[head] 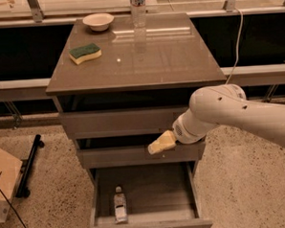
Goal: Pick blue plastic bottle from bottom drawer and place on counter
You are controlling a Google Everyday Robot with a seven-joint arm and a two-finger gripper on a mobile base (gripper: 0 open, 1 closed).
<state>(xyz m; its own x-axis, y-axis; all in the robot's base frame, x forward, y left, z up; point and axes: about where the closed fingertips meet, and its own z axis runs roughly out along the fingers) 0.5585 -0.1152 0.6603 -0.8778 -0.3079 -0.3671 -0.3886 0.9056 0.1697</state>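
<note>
Looking down on a glossy grey-brown square desk (168,62) with three flat-fronted drawers beneath its top. Reaching in from the desk's right side with a white, rounded robot arm (238,113). Holding the pale yellow-tipped hand (161,142) below the desk's front edge, just in front of the middle drawer (116,156) and right of its centre. Spread or pressed together: cannot tell. Facing the bottom drawer (151,192), pulled out at the foot of the desk, its inside plain and dark. Finding the small clear plastic bottle with a white cap (120,205) lying flat in that drawer, toward the desk's left side, cap pointing to the back, well below the hand and apart from it. Seeing on the desk's top a green-and-yellow sponge (85,53) at the left, a shallow cream bowl (98,21) at the back left, and a taller clear bottle (138,6) standing upright at the back edge. Catching a brown cardboard box (2,185) on the speckled floor, well to the desk's left.
</note>
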